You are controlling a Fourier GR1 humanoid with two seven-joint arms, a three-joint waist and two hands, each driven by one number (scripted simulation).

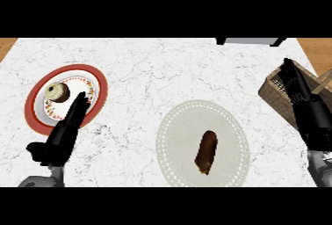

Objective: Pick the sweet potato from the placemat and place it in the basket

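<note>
A brown sweet potato (pixel 207 151) lies lengthwise on a round white placemat (pixel 178 132) at the counter's lower middle. A woven brown basket (pixel 274 93) sits at the right edge, partly hidden by my right hand (pixel 297 85). That hand is open, its straight fingers pointing up over the basket, well right of the sweet potato. My left hand (pixel 65 134) is open at the lower left, fingers stretched up over the rim of a plate. Neither hand touches the sweet potato.
A red-rimmed white plate (pixel 39 118) with a small cupcake (pixel 58 92) stands at the left. A dark object (pixel 250 41) shows at the counter's far edge. Wooden floor shows past the top corners of the marble counter (pixel 168 70).
</note>
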